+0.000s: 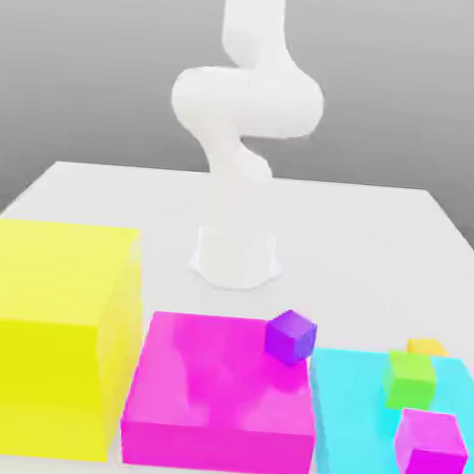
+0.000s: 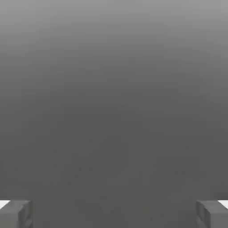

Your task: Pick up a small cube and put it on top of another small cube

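A purple cube (image 1: 291, 336) is seen tilted on the magenta block (image 1: 217, 410), a green cube (image 1: 410, 380) on the cyan block (image 1: 351, 431), gripper (image 2: 114, 213) fingers (image 2: 15, 213) spread wide, nothing held.

Bright, even light falls from above on the white bench (image 1: 402, 234); shadows are faint and soft. The pink block (image 1: 218, 405) carries blotchy glare across its top. Edges look soft and slightly blurred throughout. The hand view is dim, a grey gradient darkening toward 6 o'clock.
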